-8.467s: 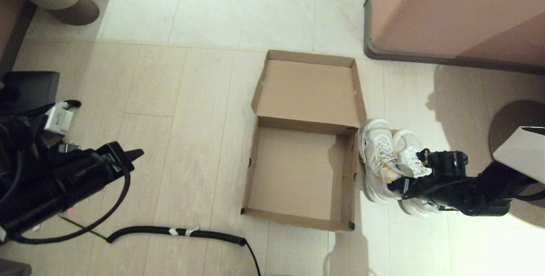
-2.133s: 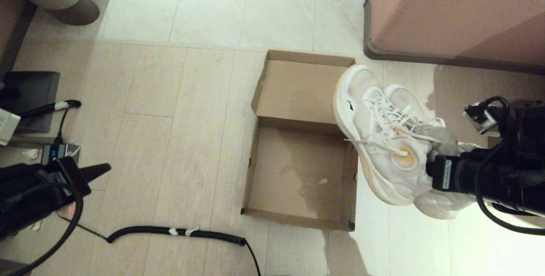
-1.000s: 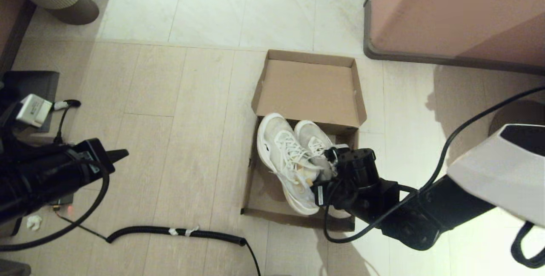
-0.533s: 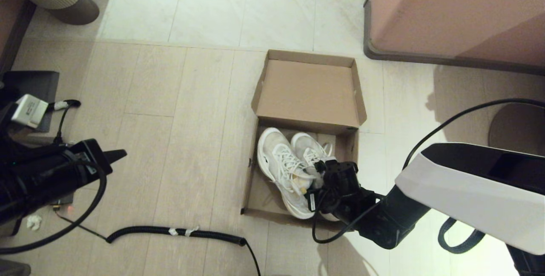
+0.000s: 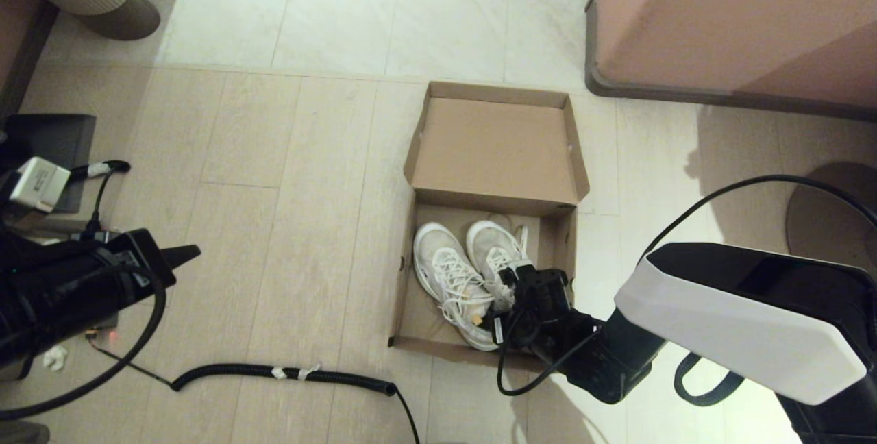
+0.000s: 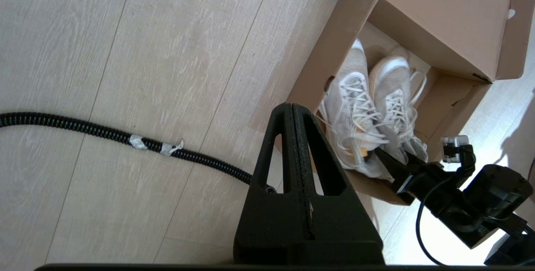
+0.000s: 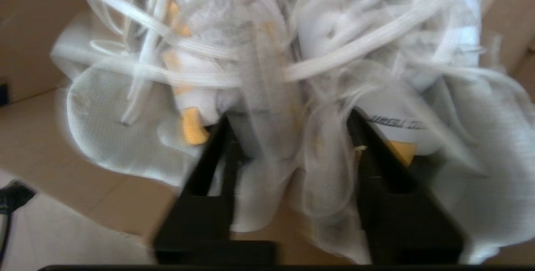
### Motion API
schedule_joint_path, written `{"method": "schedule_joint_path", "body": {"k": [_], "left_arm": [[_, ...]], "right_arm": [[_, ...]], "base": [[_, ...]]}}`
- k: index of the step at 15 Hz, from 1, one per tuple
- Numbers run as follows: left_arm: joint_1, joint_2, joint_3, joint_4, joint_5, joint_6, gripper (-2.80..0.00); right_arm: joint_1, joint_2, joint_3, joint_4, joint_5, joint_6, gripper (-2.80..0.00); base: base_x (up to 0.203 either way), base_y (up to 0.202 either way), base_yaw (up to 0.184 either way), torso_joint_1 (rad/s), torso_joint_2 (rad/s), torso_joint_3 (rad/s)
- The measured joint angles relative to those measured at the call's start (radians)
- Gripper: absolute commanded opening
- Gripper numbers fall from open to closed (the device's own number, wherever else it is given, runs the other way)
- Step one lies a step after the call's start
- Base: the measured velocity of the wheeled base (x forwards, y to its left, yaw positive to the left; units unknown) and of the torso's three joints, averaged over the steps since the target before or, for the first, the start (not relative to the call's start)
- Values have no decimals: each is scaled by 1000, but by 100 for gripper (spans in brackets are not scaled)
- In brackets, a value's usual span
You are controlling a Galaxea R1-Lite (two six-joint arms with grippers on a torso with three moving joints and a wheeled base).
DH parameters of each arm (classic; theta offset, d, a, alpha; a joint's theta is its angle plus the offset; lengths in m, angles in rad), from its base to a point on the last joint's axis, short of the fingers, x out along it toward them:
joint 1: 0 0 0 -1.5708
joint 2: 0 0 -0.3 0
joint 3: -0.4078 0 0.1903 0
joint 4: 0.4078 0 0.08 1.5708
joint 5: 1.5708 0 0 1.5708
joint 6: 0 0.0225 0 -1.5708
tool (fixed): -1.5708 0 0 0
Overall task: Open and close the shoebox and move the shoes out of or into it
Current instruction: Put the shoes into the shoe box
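Note:
The brown shoebox (image 5: 405, 279) lies open on the floor, its lid (image 5: 497, 146) folded back on the far side. Both white shoes (image 5: 455, 273) lie side by side in its base, toes towards the lid. My right gripper (image 5: 503, 301) reaches in over the near wall at the heels. In the right wrist view the right gripper (image 7: 291, 120) is open, one finger inside each shoe's mouth, with both heel collars loose between the fingers. My left gripper (image 5: 188, 252) hangs shut and empty over the floor at the left; the left wrist view shows the shoes (image 6: 368, 108) beyond it.
A black ribbed cable (image 5: 288, 372) runs across the floor near the box's front left. A large pinkish-brown cabinet (image 5: 733, 19) stands at the back right, a round base (image 5: 829, 204) to the right, and a dark box (image 5: 48, 146) at the far left.
My right gripper has lowered the shoes from above the box into its base; they now rest flat. The fingers have spread apart. The left arm has barely moved.

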Motion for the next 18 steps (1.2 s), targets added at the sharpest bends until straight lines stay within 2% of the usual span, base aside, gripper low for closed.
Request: {"method": "schedule_joint_path", "body": {"k": [5, 8, 11, 15, 16, 18], "left_arm": [[-12, 3, 0, 0, -2, -1, -280], [-62, 29, -29, -4, 4, -5, -280], [-120, 62, -87, -7, 52, -8, -280], [-139, 62, -90, 3, 71, -7, -280], [-140, 51, -71, 3, 90, -7, -280], [-139, 16, -17, -2, 115, -11, -280]], "right_arm": [[0, -72, 59, 6, -4, 2, 0], [1, -193, 172, 6, -9, 5, 0], [2, -331, 287, 5, -32, 7, 0], [7, -476, 417, 4, -87, 11, 0], [9, -502, 447, 2, -98, 11, -280], [8, -549, 504, 1, -110, 13, -280]], "base": [[0, 0, 0, 0, 0, 0], [0, 0, 0, 0, 0, 0], [0, 0, 0, 0, 0, 0], [0, 0, 0, 0, 0, 0], [0, 0, 0, 0, 0, 0], [0, 0, 0, 0, 0, 0]]}}
